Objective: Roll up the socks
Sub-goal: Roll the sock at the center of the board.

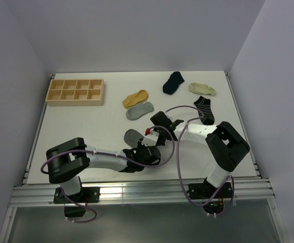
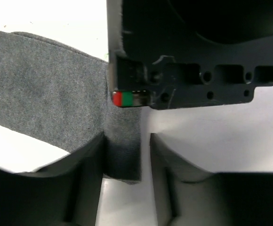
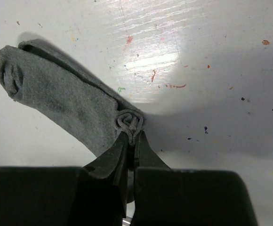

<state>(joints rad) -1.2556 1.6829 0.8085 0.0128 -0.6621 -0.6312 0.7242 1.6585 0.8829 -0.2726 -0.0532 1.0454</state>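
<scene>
R gripper (image 3: 132, 137): I read the jaws as pinched tight on a small rolled wad at one end of the dark grey knit sock (image 3: 66, 106). The fabric coil sits right at the tips. The rest of that sock lies flat on the white table (image 3: 212, 56), and its far end is puckered.

L gripper (image 2: 126, 150): jaws part-way apart, straddling a narrow folded strip of the dark grey sock. One finger (image 2: 87, 165) touches the strip's edge. I see a sliver of gap at the other finger, so not clamped. The R gripper's black body, w/ a red-green mark, hangs just over the strip.

Top view: both grippers meet at the dark grey sock's right end, L arm in from the left, R arm from the right.

Other items, all ref. the dark grey sock:
- light grey ankle sock (image 1: 139, 110): just beyond, away from the arm bases
- mustard-yellow ankle sock (image 1: 135, 97): further beyond, touching the light grey one
- black-and-white striped sock (image 1: 205, 110): off to the right, a bit beyond
- navy sock (image 1: 173, 82): well beyond, to the right
- cream sock (image 1: 201, 89): well beyond, further right than the navy
- pale wooden tray w/ eight compartments (image 1: 75, 91): well beyond, to the left
</scene>
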